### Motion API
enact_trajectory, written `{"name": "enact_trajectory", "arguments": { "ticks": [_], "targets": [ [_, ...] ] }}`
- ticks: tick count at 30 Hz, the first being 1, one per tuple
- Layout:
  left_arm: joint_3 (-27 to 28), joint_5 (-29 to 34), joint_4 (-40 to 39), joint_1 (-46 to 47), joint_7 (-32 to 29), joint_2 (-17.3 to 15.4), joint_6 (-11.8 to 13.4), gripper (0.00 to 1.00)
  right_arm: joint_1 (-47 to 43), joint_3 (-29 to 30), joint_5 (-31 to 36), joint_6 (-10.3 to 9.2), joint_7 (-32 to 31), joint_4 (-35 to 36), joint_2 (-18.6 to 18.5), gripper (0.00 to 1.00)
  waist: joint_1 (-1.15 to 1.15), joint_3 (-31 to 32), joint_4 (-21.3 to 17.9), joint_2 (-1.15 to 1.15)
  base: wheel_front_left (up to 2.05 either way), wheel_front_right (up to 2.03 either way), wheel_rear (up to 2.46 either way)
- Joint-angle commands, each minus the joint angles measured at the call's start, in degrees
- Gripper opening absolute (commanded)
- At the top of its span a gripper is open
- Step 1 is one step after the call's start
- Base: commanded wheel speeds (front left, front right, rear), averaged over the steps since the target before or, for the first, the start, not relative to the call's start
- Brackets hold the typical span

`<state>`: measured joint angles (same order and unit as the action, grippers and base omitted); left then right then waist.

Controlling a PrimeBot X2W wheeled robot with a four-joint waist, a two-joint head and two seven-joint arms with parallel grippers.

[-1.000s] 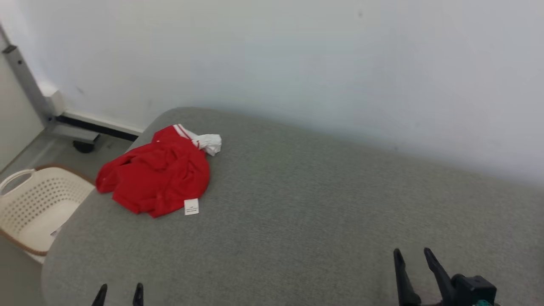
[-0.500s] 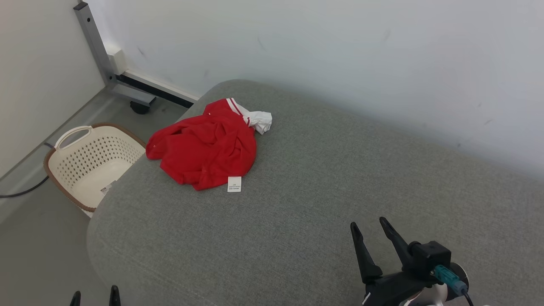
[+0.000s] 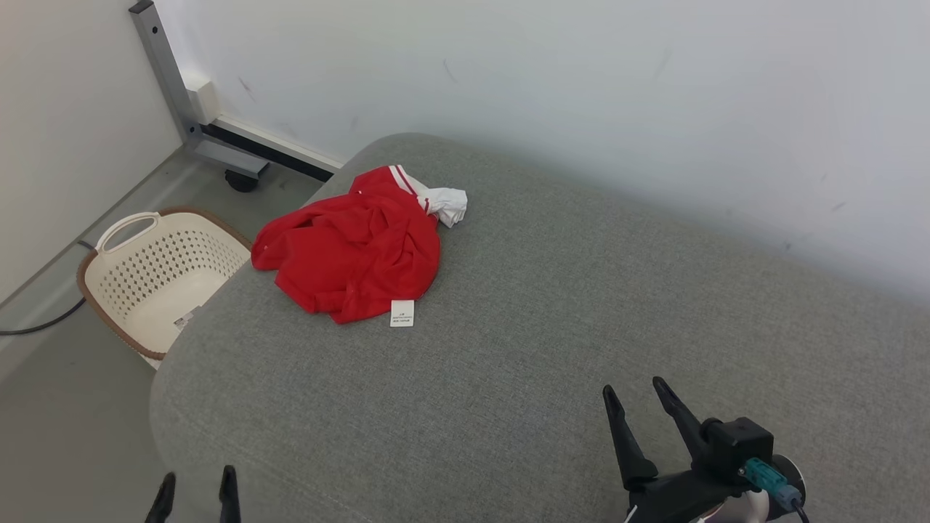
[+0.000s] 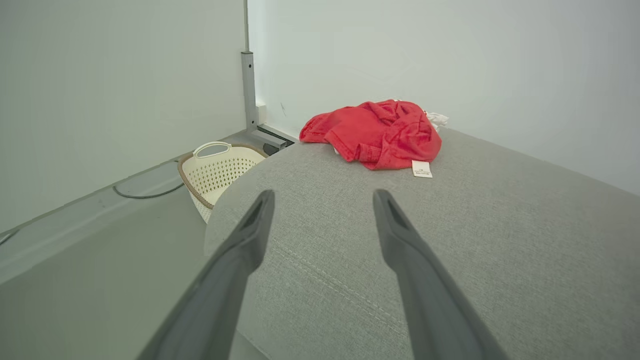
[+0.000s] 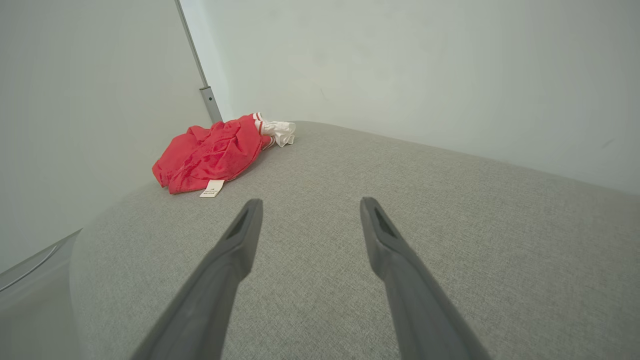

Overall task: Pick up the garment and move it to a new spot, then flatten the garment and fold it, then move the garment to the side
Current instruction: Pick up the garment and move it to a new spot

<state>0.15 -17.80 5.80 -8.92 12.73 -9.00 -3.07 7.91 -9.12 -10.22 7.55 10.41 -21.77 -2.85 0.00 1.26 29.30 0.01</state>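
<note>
While the left gripper (image 3: pixel 198 479) and right gripper (image 3: pixel 632 388) hover empty with fingers spread near the front edge of the grey cushion (image 3: pixel 508 327), the red garment (image 3: pixel 349 254) lies crumpled at its far left corner, well apart from both. It looks soft, light and limp, best pinched at a raised fold or hem. The heap runs roughly left to right in the head view, its white-trimmed end (image 3: pixel 445 203) toward the wall (image 3: pixel 581 87) and its label (image 3: pixel 402 313) toward the robot.

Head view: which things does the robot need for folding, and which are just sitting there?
For the job:
red garment
grey surface under it
left end effector, open
right end effector, open

Just lying about:
white basket on the floor
black cable
metal post
</note>
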Motion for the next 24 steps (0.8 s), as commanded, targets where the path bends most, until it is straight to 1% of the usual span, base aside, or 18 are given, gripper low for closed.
{"name": "enact_trajectory", "arguments": {
  "ticks": [1,5,8,9,12,15,17,21,24],
  "targets": [
    [-0.71,0.19,1.30,2.99,-1.21,-0.72,-0.56,1.00,-1.07,0.47,0.51,-0.10,-0.31,0.43,-0.06,1.00,0.00,-0.20,0.06,-0.01,0.00,0.00,0.00],
    [-2.30,-1.52,7.80,12.86,-4.78,-1.05,-1.90,1.00,-1.84,0.70,1.81,-0.10,-2.24,2.79,-0.67,1.00,0.00,-1.66,-0.07,-0.01,0.00,0.00,0.00],
    [-3.92,-2.15,15.39,21.90,-7.86,-0.67,-2.59,1.00,-3.20,0.38,2.68,-0.10,-4.36,5.66,-1.56,1.00,0.00,-3.48,-0.66,-0.01,0.00,0.00,0.00],
    [-3.92,-2.15,15.39,21.90,-7.86,-0.67,-2.59,1.00,-3.20,0.38,2.68,-0.10,-4.36,5.66,-1.56,1.00,0.00,-3.48,-0.66,-0.01,0.00,0.00,0.00],
    [-4.78,-3.53,24.19,30.22,-11.04,-0.11,-3.13,1.00,-4.90,-0.40,3.47,-0.10,-6.71,9.45,-2.40,1.00,0.00,-4.60,-1.93,-0.01,0.00,0.00,0.00],
    [-2.96,-5.72,31.85,36.49,-13.20,-0.88,-3.25,1.00,-5.03,-3.12,3.84,-0.10,-10.10,14.16,-3.69,1.00,0.00,-7.04,-6.06,-0.01,0.00,0.00,0.00],
    [-1.52,-7.23,35.48,39.78,-13.03,-1.46,-3.07,1.00,-4.89,-4.45,3.64,-0.10,-12.39,17.74,-4.77,1.00,0.00,-9.24,-8.99,-0.01,0.00,0.00,0.00],
    [-1.64,-6.90,40.61,45.75,-11.46,-3.65,-3.42,1.00,-3.54,-4.20,3.98,-0.10,-16.81,25.81,-7.10,1.00,0.00,-14.74,-13.42,-0.01,0.00,0.00,0.00],
    [-1.86,-7.15,43.63,50.19,-10.83,-5.04,-3.76,1.00,-2.69,-3.26,4.60,-0.10,-19.82,31.62,-8.66,1.00,0.00,-19.22,-15.54,-0.01,0.00,0.00,0.00]
  ]
}}
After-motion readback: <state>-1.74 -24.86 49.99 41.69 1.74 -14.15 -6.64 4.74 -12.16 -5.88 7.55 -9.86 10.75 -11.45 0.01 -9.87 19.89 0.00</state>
